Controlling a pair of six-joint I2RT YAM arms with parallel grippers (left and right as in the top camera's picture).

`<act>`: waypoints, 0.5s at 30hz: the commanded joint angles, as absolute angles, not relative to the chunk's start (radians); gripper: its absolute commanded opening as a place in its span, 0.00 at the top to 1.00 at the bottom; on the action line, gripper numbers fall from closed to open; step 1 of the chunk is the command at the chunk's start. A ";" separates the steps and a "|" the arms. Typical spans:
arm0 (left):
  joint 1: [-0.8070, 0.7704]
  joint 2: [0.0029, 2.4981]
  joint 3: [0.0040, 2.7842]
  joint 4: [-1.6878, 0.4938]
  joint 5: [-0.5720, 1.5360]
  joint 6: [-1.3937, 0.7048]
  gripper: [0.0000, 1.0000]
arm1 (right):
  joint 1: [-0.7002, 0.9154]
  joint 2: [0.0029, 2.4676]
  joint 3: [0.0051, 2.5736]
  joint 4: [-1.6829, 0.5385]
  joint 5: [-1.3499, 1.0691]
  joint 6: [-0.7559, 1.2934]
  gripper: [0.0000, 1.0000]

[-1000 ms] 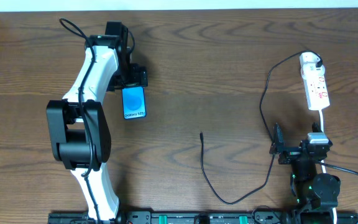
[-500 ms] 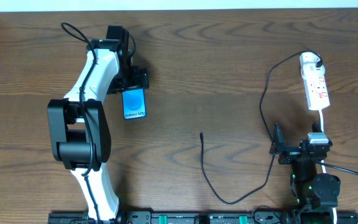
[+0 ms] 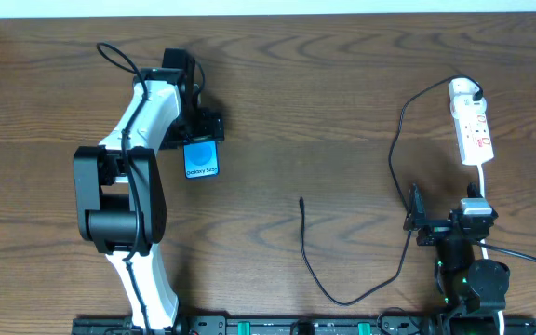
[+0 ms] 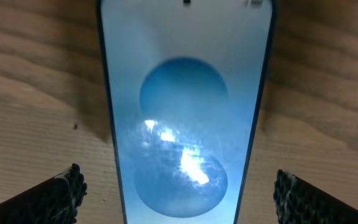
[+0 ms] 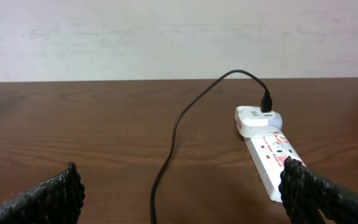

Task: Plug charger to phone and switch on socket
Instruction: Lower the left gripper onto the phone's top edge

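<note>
The phone (image 3: 201, 160) lies flat at the left of the table, its blue screen up. My left gripper (image 3: 203, 128) hovers over the phone's far end. In the left wrist view the phone (image 4: 185, 112) fills the middle, and the left gripper (image 4: 180, 198) stands open astride it, its fingers (image 4: 64, 194) clear of both edges. The charger (image 3: 305, 244), a thin black cable, ends in a loose tip at mid-table. Its white plug head (image 5: 257, 118) sits in the socket (image 5: 269, 157). My right gripper (image 5: 182, 190) is open and empty, short of the socket (image 3: 474, 132).
A thick white cord (image 3: 484, 179) runs from the power strip down to the right arm's base. The cable loops across the wood between the two arms. The table's back edge meets a pale wall (image 5: 166, 37).
My left gripper has moved slightly nearer and lower over the phone. The phone, the cable and the right arm have not moved.
</note>
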State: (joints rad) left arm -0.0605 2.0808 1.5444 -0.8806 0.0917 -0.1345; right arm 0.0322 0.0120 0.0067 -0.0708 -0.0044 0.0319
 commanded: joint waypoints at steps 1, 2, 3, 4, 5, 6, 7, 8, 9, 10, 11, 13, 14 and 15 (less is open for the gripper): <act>-0.058 2.096 1.533 -0.871 0.097 -0.144 0.02 | 0.040 0.006 0.006 -0.075 -0.006 0.014 0.01; -0.058 2.097 1.532 -0.868 0.097 -0.144 0.02 | 0.040 0.006 0.006 -0.075 -0.007 0.014 0.01; -0.058 2.097 1.531 -0.865 0.097 -0.144 0.02 | 0.040 0.006 0.006 -0.075 -0.007 0.014 0.01; -0.058 2.097 1.528 -0.861 0.097 -0.144 0.02 | 0.040 0.006 0.006 -0.075 -0.007 0.014 0.01; -0.058 2.097 1.526 -0.857 0.097 -0.144 0.01 | 0.040 0.006 0.006 -0.075 -0.006 0.014 0.01; -0.058 2.097 1.522 -0.851 0.097 -0.144 0.02 | 0.040 0.006 0.006 -0.075 -0.007 0.014 0.01; -0.058 2.097 1.518 -0.846 0.097 -0.144 0.02 | 0.040 0.006 0.006 -0.075 -0.007 0.014 0.01; -0.058 2.097 1.513 -0.838 0.097 -0.144 0.02 | 0.040 0.006 0.006 -0.075 -0.006 0.014 0.01; -0.059 2.097 1.507 -0.830 0.097 -0.144 0.02 | 0.040 0.006 0.006 -0.075 -0.006 0.014 0.01; -0.059 2.097 1.502 -0.823 0.097 -0.144 0.02 | 0.040 0.006 0.006 -0.075 -0.007 0.014 0.01; -0.058 2.097 1.495 -0.814 0.097 -0.144 0.02 | 0.040 0.006 0.005 -0.075 -0.007 0.014 0.01; -0.058 2.098 1.490 -0.805 0.097 -0.144 0.02 | 0.040 0.006 0.006 -0.075 -0.006 0.014 0.01; -0.059 2.098 1.490 -0.804 0.097 -0.144 0.02 | 0.040 0.006 0.006 -0.075 -0.007 0.014 0.01; -0.059 2.098 1.490 -0.801 0.097 -0.144 0.02 | 0.040 0.006 0.006 -0.075 -0.006 0.014 0.01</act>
State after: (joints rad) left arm -0.0605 2.0808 1.4986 -0.8051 0.0990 -0.1345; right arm 0.0322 0.0120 0.0067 -0.0708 -0.0044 0.0319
